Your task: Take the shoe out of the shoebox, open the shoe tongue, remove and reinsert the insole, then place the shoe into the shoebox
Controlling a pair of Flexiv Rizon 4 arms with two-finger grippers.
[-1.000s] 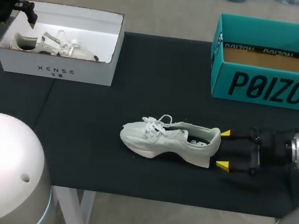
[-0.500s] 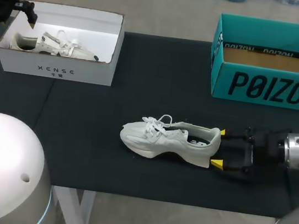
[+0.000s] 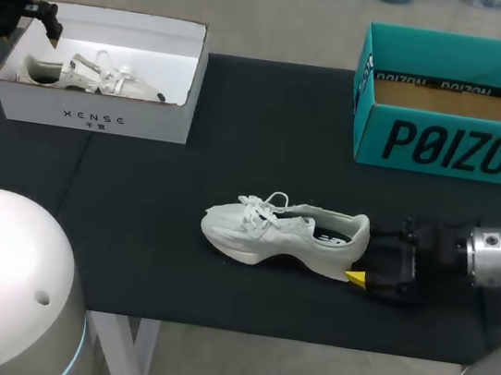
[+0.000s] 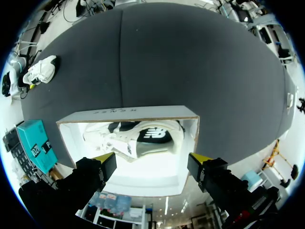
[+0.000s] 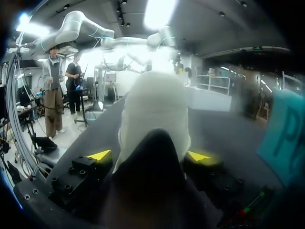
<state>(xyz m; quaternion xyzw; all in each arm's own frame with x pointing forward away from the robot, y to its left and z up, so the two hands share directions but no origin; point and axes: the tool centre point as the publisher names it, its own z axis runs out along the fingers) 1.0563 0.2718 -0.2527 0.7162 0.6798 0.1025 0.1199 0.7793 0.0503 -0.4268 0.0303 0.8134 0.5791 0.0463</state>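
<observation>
One white lace-up sneaker is standing near the black table's front edge. The right gripper is straddling its heel, jaws wide. The left gripper is hovering, jaws wide, over a white cardboard shoebox at the far left corner; a teal shoebox is occupying the far right.

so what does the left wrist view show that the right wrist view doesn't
Only the left wrist view: the white shoebox with a second shoe in it, under the open left hand. Only the right wrist view: the heel of the shoe close up, right at the right hand. Both: that shoe, the teal box and the black table.
</observation>
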